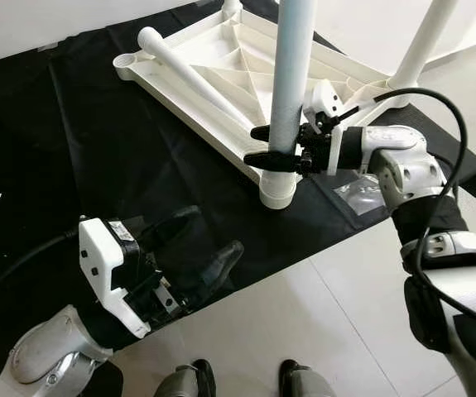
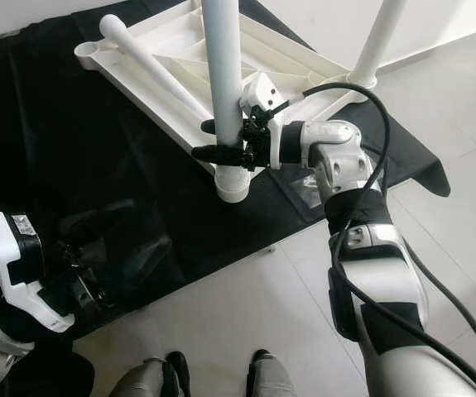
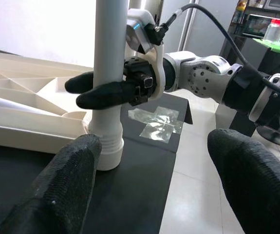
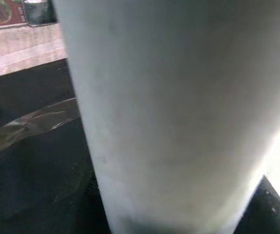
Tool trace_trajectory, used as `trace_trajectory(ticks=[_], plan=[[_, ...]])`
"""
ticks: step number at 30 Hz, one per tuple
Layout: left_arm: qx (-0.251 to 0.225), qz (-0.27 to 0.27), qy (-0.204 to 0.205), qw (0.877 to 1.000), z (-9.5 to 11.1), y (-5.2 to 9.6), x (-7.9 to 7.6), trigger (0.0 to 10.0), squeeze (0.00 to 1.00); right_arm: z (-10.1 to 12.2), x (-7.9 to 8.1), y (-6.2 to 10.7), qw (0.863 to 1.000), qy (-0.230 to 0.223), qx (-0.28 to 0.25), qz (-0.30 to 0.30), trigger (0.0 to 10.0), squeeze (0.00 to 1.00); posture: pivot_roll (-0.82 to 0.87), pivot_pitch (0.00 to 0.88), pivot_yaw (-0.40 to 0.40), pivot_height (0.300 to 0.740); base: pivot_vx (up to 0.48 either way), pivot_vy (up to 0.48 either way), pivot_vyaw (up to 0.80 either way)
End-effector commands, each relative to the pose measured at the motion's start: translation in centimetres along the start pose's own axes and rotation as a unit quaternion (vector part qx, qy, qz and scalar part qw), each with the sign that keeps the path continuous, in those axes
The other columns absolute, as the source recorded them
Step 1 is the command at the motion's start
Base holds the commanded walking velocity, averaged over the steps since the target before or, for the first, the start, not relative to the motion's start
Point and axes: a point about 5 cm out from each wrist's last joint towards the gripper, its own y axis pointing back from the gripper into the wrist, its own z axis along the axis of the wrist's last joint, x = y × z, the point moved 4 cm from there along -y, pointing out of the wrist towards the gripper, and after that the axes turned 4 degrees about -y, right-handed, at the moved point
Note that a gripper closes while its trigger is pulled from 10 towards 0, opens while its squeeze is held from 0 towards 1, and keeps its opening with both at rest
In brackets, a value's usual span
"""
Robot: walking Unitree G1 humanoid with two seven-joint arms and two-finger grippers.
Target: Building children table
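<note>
An upturned white table top [image 1: 221, 51] lies on a black cloth [image 1: 72, 141]. At its near corner a white leg [image 1: 291, 74] stands upright in its socket [image 1: 277, 188]. My right gripper [image 1: 257, 145] is shut around this leg just above the socket, and the leg [image 4: 169, 122] sits close up in the right wrist view. A second leg [image 1: 424, 41] stands at the far right corner. A third leg [image 1: 196, 78] lies loose across the table top's ribs. My left gripper [image 1: 213, 234] hovers open over the cloth's near edge, pointing at the held leg [image 3: 108, 73].
A clear plastic bag [image 1: 358, 192] lies on the cloth to the right of the socket. Pale tile floor [image 1: 329, 314] spreads in front and to the right. My feet [image 1: 192, 380] stand at the cloth's near edge. A white wall runs behind.
</note>
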Motion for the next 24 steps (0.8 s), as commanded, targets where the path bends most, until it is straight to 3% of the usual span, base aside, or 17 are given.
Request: trace_trajectory(ticks=[1, 8, 10, 11, 12, 13, 14, 15, 16, 19, 20, 21, 22, 23, 24], plan=[[0.010, -0.005, -0.007, 1.000, 0.1, 0.2, -0.2, 10.0, 0.00, -0.2, 0.6, -0.5, 1.000, 0.000, -0.001, 0.027, 0.0, 0.00, 0.05, 0.301, 0.043, 0.740, 0.000, 0.000, 0.00], [0.008, -0.004, -0.010, 1.000, 0.2, 0.0, -0.2, 10.0, 0.00, -0.5, 0.1, 0.1, 1.000, 0.010, -0.005, -0.008, 0.0, 0.00, 0.02, 0.306, 0.022, 0.740, 0.000, 0.000, 0.00], [0.007, 0.000, -0.013, 1.000, 0.3, 0.1, -0.1, 10.0, 0.00, -1.2, 0.1, -0.3, 0.994, -0.015, -0.031, -0.101, 0.0, 0.00, 0.01, 0.311, 0.014, 0.740, 0.000, 0.000, 0.00], [0.007, 0.000, -0.013, 1.000, 0.3, 0.1, -0.1, 10.0, 0.00, -1.2, 0.1, -0.3, 0.994, -0.015, -0.031, -0.101, 0.0, 0.00, 0.01, 0.311, 0.014, 0.740, 0.000, 0.000, 0.00], [0.008, 0.004, -0.014, 1.000, 0.3, 0.3, 0.0, 10.0, 0.00, -3.0, -1.1, 0.0, 0.950, -0.029, -0.020, -0.311, 0.0, 0.00, 0.00, 0.311, 0.017, 0.740, 0.000, 0.000, 0.00], [0.008, 0.004, -0.014, 1.000, 0.3, 0.3, 0.0, 10.0, 0.00, -3.0, -1.1, 0.0, 0.950, -0.029, -0.020, -0.311, 0.0, 0.00, 0.00, 0.311, 0.017, 0.740, 0.000, 0.000, 0.00], [0.007, 0.006, -0.014, 1.000, 0.4, 0.3, 0.1, 10.0, 0.00, -5.4, 1.5, -0.4, 0.920, -0.057, -0.008, -0.387, 0.0, 0.00, 0.00, 0.312, 0.020, 0.740, 0.000, 0.000, 0.00], [0.007, 0.006, -0.014, 1.000, 0.4, 0.3, 0.1, 10.0, 0.00, -5.4, 1.5, -0.4, 0.920, -0.057, -0.008, -0.387, 0.0, 0.00, 0.00, 0.312, 0.020, 0.740, 0.000, 0.000, 0.00], [0.008, 0.008, -0.014, 1.000, 0.4, 0.3, 0.2, 10.0, 0.00, -6.6, 3.6, -0.5, 0.896, -0.069, 0.000, -0.439, 0.0, 0.00, 0.01, 0.321, 0.035, 0.740, 0.000, 0.000, 0.00], [0.008, 0.008, -0.013, 1.000, 0.4, 0.3, 0.3, 10.0, 0.00, -7.0, 5.0, -0.8, 0.889, -0.075, 0.002, -0.452, 0.0, 0.00, 0.01, 0.321, 0.035, 0.740, 0.000, 0.000, 0.00], [0.010, 0.002, -0.012, 1.000, 0.2, 0.1, 0.2, 10.0, 0.00, -7.0, 5.8, -2.1, 0.897, -0.084, -0.004, -0.434, 0.0, 0.00, 0.00, 0.305, 0.039, 0.740, 0.000, 0.000, 0.00], [0.010, 0.002, -0.012, 1.000, 0.2, 0.1, 0.2, 10.0, 0.00, -7.0, 5.8, -2.1, 0.897, -0.084, -0.004, -0.434, 0.0, 0.00, 0.00, 0.305, 0.039, 0.740, 0.000, 0.000, 0.00], [0.008, -0.001, -0.013, 1.000, 0.3, 0.1, 0.3, 10.0, 0.00, -6.6, 5.9, -3.3, 0.902, -0.087, -0.014, -0.422, 0.0, 0.00, 0.00, 0.292, 0.034, 0.740, 0.000, 0.000, 0.00], [0.007, -0.001, -0.015, 1.000, 0.3, 0.0, 0.4, 10.0, 0.00, -6.3, 5.9, -4.1, 0.906, -0.092, -0.020, -0.412, 0.6, 0.00, 0.00, 0.289, 0.029, 0.740, 0.000, 0.000, 0.00], [0.007, -0.001, -0.015, 1.000, 0.3, 0.0, 0.4, 10.0, 0.00, -6.3, 5.9, -4.1, 0.906, -0.092, -0.020, -0.412, 0.6, 0.00, 0.00, 0.289, 0.029, 0.740, 0.000, 0.000, 0.00]])
